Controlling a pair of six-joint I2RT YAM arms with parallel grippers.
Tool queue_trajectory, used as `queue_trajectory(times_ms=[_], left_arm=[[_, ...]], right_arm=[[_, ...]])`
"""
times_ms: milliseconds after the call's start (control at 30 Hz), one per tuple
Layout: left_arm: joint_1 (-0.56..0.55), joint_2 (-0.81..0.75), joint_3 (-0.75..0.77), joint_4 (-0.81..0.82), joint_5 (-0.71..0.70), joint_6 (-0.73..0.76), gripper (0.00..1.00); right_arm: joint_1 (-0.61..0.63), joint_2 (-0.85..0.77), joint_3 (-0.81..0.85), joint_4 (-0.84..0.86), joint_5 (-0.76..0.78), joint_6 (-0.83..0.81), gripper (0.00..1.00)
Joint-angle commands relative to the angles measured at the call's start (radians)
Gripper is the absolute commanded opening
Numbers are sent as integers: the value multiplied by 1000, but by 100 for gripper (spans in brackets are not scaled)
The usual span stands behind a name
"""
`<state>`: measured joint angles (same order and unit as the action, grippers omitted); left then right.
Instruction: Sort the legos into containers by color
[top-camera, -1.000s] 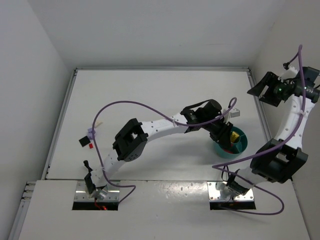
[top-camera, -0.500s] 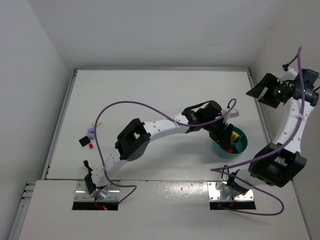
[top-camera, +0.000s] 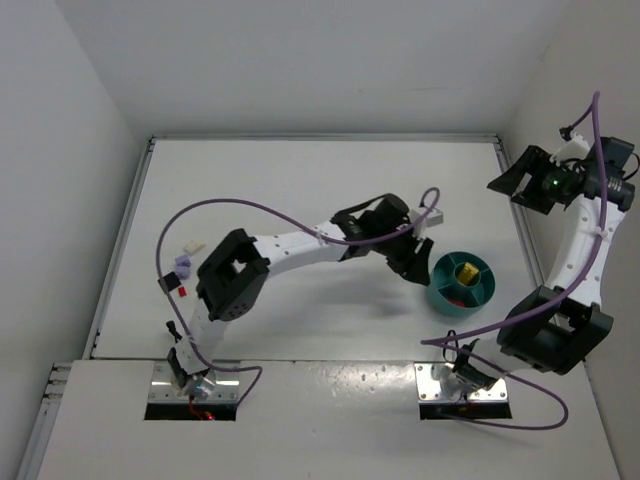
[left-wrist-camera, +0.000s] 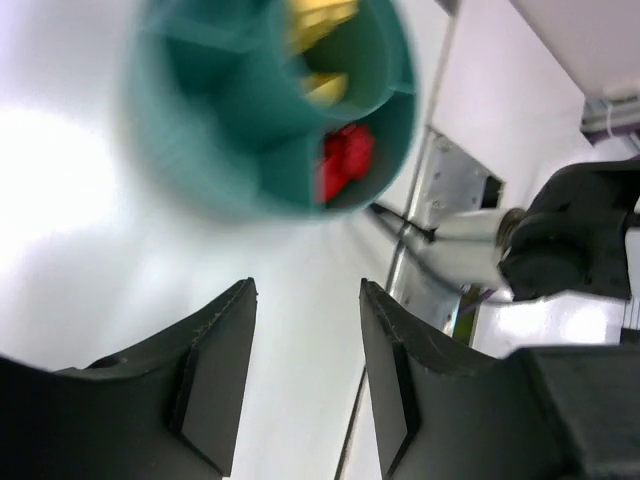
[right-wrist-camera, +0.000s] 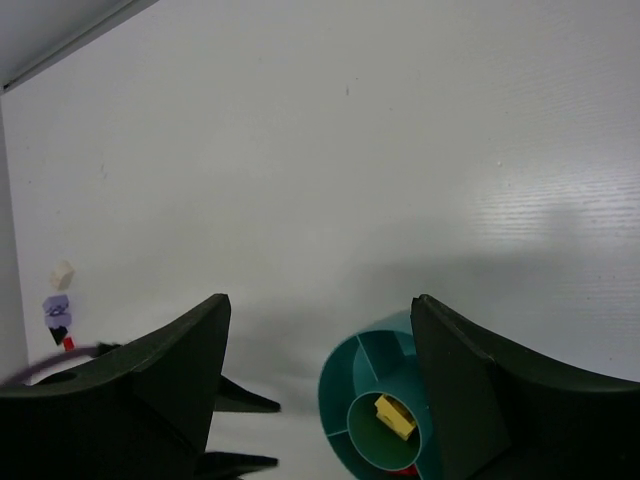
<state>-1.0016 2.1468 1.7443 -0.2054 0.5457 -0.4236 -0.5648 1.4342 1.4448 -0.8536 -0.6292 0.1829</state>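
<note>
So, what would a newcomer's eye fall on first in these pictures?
The teal bowl on the right, with a yellow brick in its central cup and red bricks in one compartment. The left fingers hang open just beside it; a few loose bricks lie far left.

The white bench (right-wrist-camera: 350, 150) fills most of the picture. At the bottom, the two dark fingers of the right gripper (right-wrist-camera: 320, 297) are spread wide with nothing held between them. Low down between them sits the round teal bowl (right-wrist-camera: 340, 385), cut off by the bottom edge. A yellow lego (right-wrist-camera: 395, 416) lies in its middle cup. Just left of the bowl, two dark tips of the left gripper (right-wrist-camera: 277, 433) poke in, a little apart. Far off at the left edge are a cream lego (right-wrist-camera: 62, 273), a lavender lego (right-wrist-camera: 57, 308) and a tiny red lego (right-wrist-camera: 67, 343), close together.
</note>
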Motion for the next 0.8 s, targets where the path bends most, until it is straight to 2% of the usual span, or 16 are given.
queue_trajectory(times_ms=[0,33,67,133,167,233,267,400,533,700,767], left_arm=[[135,-207,-155,80,-39,-20,51],[200,-240,-205,80,-39,-41,51],[234,-273,-309,80,-39,-41,51],[305,-384,-408,80,-39,-50,51],[377,-421,-486,66,-39,-35,51],[444,-531,-534,25,-53,9,51],[505,-566,-558,-45,-68,75,51],[661,-749,-607,-227,-185,229,51],[862,-898,-646,-371,-196,319,51],[1076,-907,-614,-685,-248,510,44],[1145,-917,-620,-709,-309,569,40]], right_arm=[[42,-6,5,30,-61,-13,73],[55,-6,-7,30,-61,-13,73],[71,-6,-7,42,-61,-13,73],[130,3,-18,42,-50,-13,73],[152,14,-18,42,-50,-13,73],[225,38,-7,42,-27,-13,72],[253,48,8,42,-27,-23,72],[439,107,26,51,-4,-45,72],[757,222,95,38,54,-92,69],[931,426,265,-13,66,-103,68],[963,457,314,-27,88,-112,66]])
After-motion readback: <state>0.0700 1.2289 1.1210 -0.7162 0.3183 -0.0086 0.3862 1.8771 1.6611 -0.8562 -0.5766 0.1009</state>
